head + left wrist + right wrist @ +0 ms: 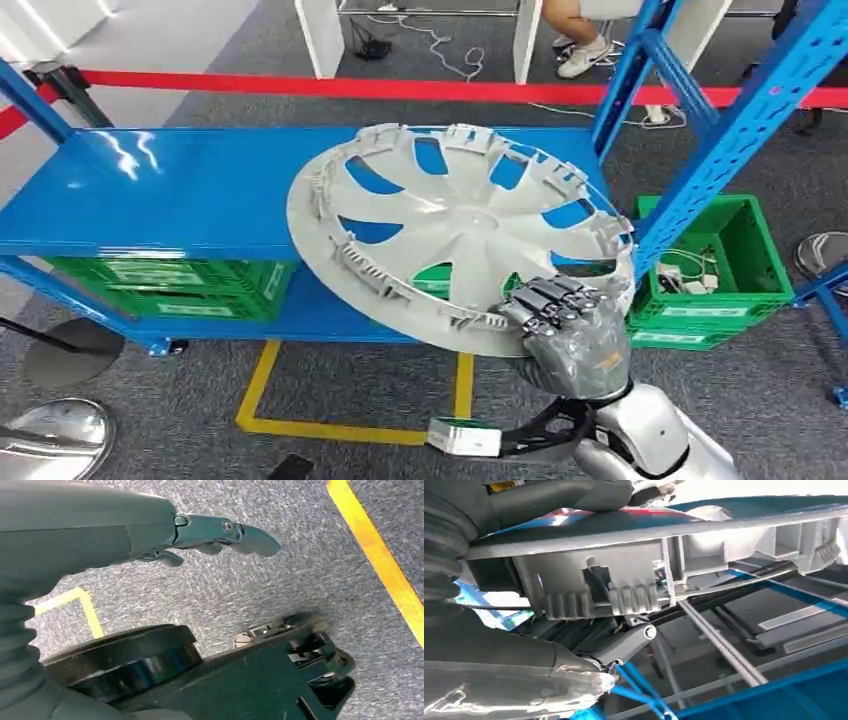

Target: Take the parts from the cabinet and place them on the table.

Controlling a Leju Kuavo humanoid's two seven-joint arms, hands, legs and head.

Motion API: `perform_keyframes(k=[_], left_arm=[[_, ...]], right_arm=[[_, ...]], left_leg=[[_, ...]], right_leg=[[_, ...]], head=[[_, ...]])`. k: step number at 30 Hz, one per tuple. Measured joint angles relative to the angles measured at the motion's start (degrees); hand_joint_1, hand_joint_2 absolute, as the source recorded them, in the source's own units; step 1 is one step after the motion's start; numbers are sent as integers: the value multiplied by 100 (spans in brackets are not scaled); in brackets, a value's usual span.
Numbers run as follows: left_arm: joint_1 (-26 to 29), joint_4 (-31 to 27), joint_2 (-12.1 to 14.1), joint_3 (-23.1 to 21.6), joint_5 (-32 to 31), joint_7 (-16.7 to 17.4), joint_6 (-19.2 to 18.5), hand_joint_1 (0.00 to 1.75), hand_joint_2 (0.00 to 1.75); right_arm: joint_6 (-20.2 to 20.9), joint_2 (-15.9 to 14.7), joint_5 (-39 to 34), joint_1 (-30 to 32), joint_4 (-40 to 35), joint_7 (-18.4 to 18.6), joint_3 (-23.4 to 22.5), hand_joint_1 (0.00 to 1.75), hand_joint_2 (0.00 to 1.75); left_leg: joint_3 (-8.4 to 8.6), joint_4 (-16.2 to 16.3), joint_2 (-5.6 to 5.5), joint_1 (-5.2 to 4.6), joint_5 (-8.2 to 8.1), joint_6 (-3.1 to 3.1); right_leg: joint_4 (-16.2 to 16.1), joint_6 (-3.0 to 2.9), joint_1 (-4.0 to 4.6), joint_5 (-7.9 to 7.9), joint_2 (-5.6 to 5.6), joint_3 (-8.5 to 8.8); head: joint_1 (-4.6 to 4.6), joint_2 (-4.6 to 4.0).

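Grey carpet with yellow floor tape (330, 430) runs under a blue steel cabinet (150, 190), with a red barrier band (300, 87) stretched across at 12 o'clock and green crates (170, 280) on the lower level. Right hand (575, 325) grasps the hubcap (450, 230) at its rim, at roughly 5 o'clock on the disc; fingers wrap over the edge in the head view, and the right wrist view shows the rim (624, 590) clamped between thumb above and fingers below. Hubcap is tilted, held up over the front edge of the top shelf, centre of frame; whether its far edge touches the shelf I cannot tell. Left hand (220, 535) hangs over the carpet, released, fingers extended and holding nothing. Part: pale grey plastic wheel cover, seen from its inner face, curved spokes with open windows, ring of clips and tabs around the perimeter. Judged risks: a single-edge grip on a wide, light disc leaves a long lever, so it could rotate or slip out of the fingers during the swing to the table. The blue upright (720, 140) at 2 o'clock stands close to the rim; a turn that way could snag the tabs and knock the part loose. Table not visible, so clearance there is unknown.
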Motion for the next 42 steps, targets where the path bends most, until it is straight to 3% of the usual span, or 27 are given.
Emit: perform_keyframes(k=[1, 3, 5, 6, 8, 9, 10, 12, 16, 17, 19, 20, 21, 22, 23, 24, 25, 26, 28, 30, 32, 34, 36, 37, 39, 41, 42], left_arm=[[5, 9, 20, 0, 9, 0, 0, 0, 175], [10, 9, 13, -2, 15, 0, -4, 0, 175], [3, 9, 15, 0, 19, 0, -9, 0, 175], [3, 9, 15, 0, 20, 0, -11, 0, 175], [4, 9, 15, 0, 22, 0, -15, 0, 175], [1, 9, 15, 0, 24, 0, -22, 0, 175], [-3, 9, 15, 0, 28, 0, -26, 0, 175], [-28, 9, 15, 0, 35, -2, -28, 0, 175], [-4, 9, 24, 0, 68, -2, -52, 0, 175], [-4, 9, 26, 0, 68, -2, -61, 0, 175], [4, 11, 33, 0, 79, -2, -70, 0, 175], [1, 11, 33, 0, 79, -2, -70, 0, 175], [-1, 11, 39, 0, 79, -2, -74, 0, 175], [1, 11, 46, 0, 81, 0, -81, 0, 175], [3, 11, 48, 0, 81, 0, -81, 0, 175], [4, 11, 48, 0, 81, -2, -83, 0, 175], [2, 11, 48, 0, 81, 0, -85, 0, 175], [2, 11, 46, 0, 81, -2, -89, 0, 175], [3, 11, 52, 0, 81, -2, -103, 0, 175], [7, 11, 63, 0, 83, -2, -105, 0, 175], [18, 29, 89, 0, 92, -2, -111, 0, 175], [23, 33, 87, 0, 100, -2, -118, 0, 175], [15, 33, 94, 0, 100, -2, -118, 0, 175], [5, 33, 94, 0, 100, -2, -118, 0, 175], [3, 33, 96, 0, 100, -2, -118, 0, 175], [3, 33, 98, 0, 100, -2, -116, 0, 175], [-7, 33, 96, 0, 100, -2, -116, 0, 175]], right_arm=[[4, 0, -7, -12, 11, 2, -7, 175, 175], [9, 0, -28, -11, 13, -2, -35, 175, 175], [13, 0, -28, 4, 15, 0, -46, 175, 175], [13, 0, -30, 12, 15, -2, -46, 175, 175], [13, 0, -31, 11, 15, -2, -48, 175, 175], [11, 0, -33, 11, 15, -2, -50, 175, 175], [13, 0, -35, 12, 15, -2, -50, 175, 175], [13, 0, -48, 8, 15, 4, -59, 175, 175], [17, 0, -90, 25, 15, 11, -89, 175, 175], [20, 0, -107, 41, 18, 11, -101, 175, 175], [22, 0, -142, 48, 22, 11, -122, 175, 175], [22, 0, -144, 48, 24, 9, -127, 175, 175], [24, 0, -160, 47, 35, 11, -140, 175, 175], [24, 0, -170, 48, 46, 9, -140, 175, 175], [26, 0, -179, 49, 57, 2, -140, 175, 175], [28, 0, -186, 49, 61, 2, -140, 175, 175], [31, 0, -199, 49, 66, 2, -144, 175, 175], [35, 0, -205, 48, 66, 0, -146, 175, 175], [41, 7, -210, 29, 68, -22, -151, 175, 175], [46, 7, -212, 25, 96, -33, -151, 175, 175], [46, 11, -208, 26, 131, -37, -149, 175, 175], [46, 28, -201, 8, 160, -39, -149, 175, 175], [39, 44, -186, 11, 164, -48, -149, 175, 175], [39, 44, -171, 12, 168, -53, -149, 175, 175], [33, 44, -136, 10, 175, -57, -149, 175, 175], [31, 44, -114, 10, 175, -57, -149, 175, 175], [28, 46, -103, 8, 175, -57, -151, 175, 175]], left_leg=[[-52, 32, -6, 10, -74, -34], [-255, 538, -3, 30, -719, -123], [-476, 1420, -2, 56, -1236, -161], [-511, 1734, -2, 57, -1276, -163], [-315, 1658, -3, 57, -973, -139], [15, 1236, -3, 55, -695, -103], [290, 857, -4, 50, -597, -69], [961, -178, -9, 16, -845, 13], [813, -246, -7, -7, -672, 96], [759, -256, 18, 34, -609, 126], [575, -253, 22, 26, -461, 188], [504, -249, 21, 21, -401, 200], [441, -246, 22, 14, -350, 202], [353, -239, 24, 4, -278, 202], [280, -231, 25, -3, -227, 197], [224, -219, 26, -6, -189, 193], [139, -195, 25, -7, -132, 180], [95, -181, 22, -7, -104, 167], [-5, -127, 18, -34, -8, 107], [-32, -146, 20, -16, 115, 77], [-89, -139, 4, -30, 149, 23], [-247, 267, -1, 2, -485, -84], [-497, 1261, 0, 50, -1116, -141], [-559, 1624, 0, 62, -1199, -156], [-395, 1683, 0, 85, -910, -168], [200, 892, -1, 110, -517, -168], [573, 375, -5, 126, -544, -173]], right_leg=[[-8, -85, -36, 62, -18, -46], [-5, -192, -37, 181, -15, -225], [5, -201, -26, 298, -22, -383], [11, -201, -22, 357, -32, -460], [16, -198, -10, 448, -38, -585], [17, -183, 0, 513, -35, -665], [17, -170, 2, 554, -29, -703], [19, -107, 19, 644, -30, -752], [-99, 11, 0, 898, -39, -799], [-66, 31, -13, 829, -28, -876], [595, 89, -17, -33, -40, -1077], [1057, 95, -15, -331, -38, -1160], [1419, 102, -13, -475, -39, -1214], [1727, 108, -13, -425, -38, -1201], [1733, 105, -12, -241, -39, -1088], [1596, 96, -12, -49, -39, -937], [1129, 77, -10, 216, -39, -564], [754, 66, -10, 285, -39, -296], [-334, 46, 14, -115, -22, 381], [-275, 33, 40, -58, -17, 291], [-251, -45, 1, 23, -38, 149], [-242, -175, -25, 155, -62, 40], [-232, -184, -24, 295, -69, -130], [-220, -181, -24, 348, -77, -204], [-199, -167, -27, 446, -85, -354], [-164, -116, -39, 531, -77, -488], [-143, -79, -36, 567, -72, -529]], head=[[11, 0], [-44, 0], [-44, 0], [-44, 0], [-46, 0], [-41, 0], [-44, 0], [-35, 0], [-24, 0], [-50, 0], [2, 0], [5, 0], [18, 0], [18, 0], [17, 0], [20, 0], [20, 0], [30, 0], [66, 0], [78, 0], [70, 0], [33, 0], [33, 0], [37, 0], [31, 0], [29, 0], [33, 0]])
